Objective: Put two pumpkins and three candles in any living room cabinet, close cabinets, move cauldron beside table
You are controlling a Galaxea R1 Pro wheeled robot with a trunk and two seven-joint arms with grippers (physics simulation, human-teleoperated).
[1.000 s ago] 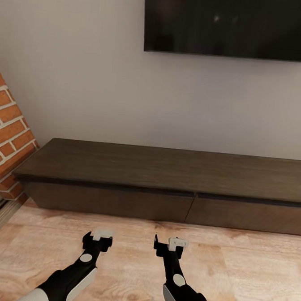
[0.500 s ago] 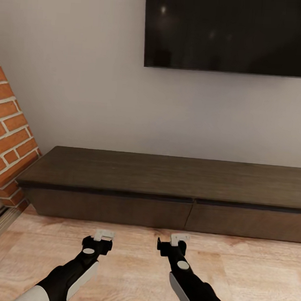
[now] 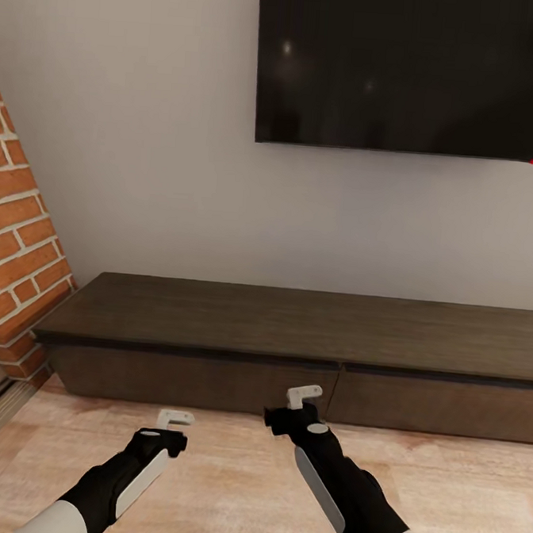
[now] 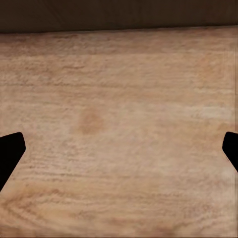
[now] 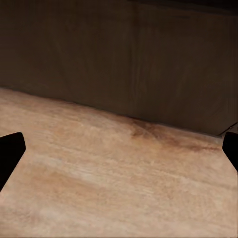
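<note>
Both drawers on the cabinet are shut. Left gripper and right gripper hang over the floor, spread wide, holding nothing.

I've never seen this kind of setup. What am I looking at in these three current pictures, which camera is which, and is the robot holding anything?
It is a simulated two-armed robot on wheels. The big picture comes from a camera on its head, looking forward and down over its arms. There you see the left gripper and the right gripper, both over the wooden floor. Ahead stands the cabinet, long, low and dark brown, its drawer fronts shut and its top bare. A dark screen hangs on the wall above, and a brick column stands to the left.

The other two pictures come from cameras near each gripper. The left one looks down at the floor; the right one faces the cabinet's front. The dark fingertips sit wide apart at each picture's edges, so both grippers are open and empty.
</note>
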